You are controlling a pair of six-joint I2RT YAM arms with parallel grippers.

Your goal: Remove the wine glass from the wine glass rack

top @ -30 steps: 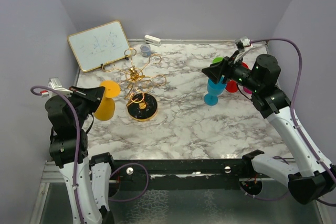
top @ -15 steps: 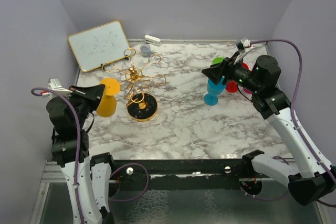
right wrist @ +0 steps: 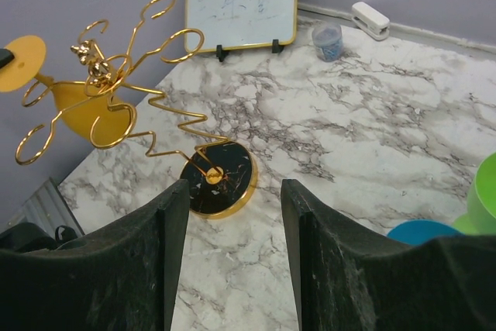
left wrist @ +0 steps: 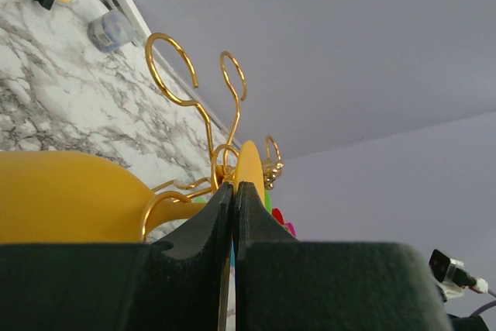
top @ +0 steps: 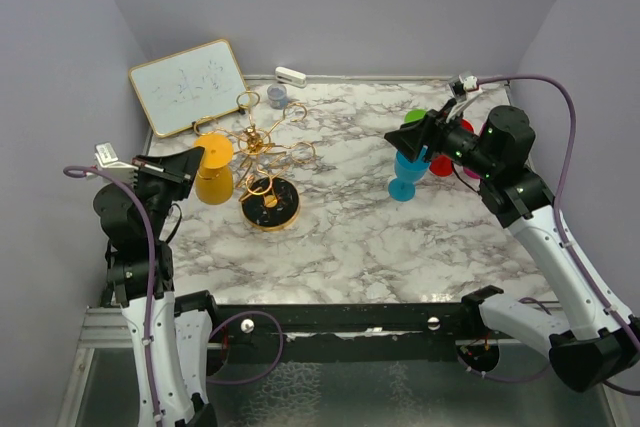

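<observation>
Top external view shows your left claw (top: 196, 161), shut tight on the foot of the yellow wine glass (top: 214, 183), has carried it up-frame beside the wine glass rack (top: 270, 207), whose looped arms probably haven't released it yet.

In the left wrist view the yellow wine glass (left wrist: 70, 195) runs off the left edge; we cannot read the whiteboard (right wrist: 242, 3)'s faint writing.

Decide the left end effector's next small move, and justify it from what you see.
Probably slide the yellow wine glass outward, away from the central post of the wine glass rack. The left end effector is shut on the glass's foot, and in the left wrist view the rack's gold loops sit close beside the stem.
</observation>
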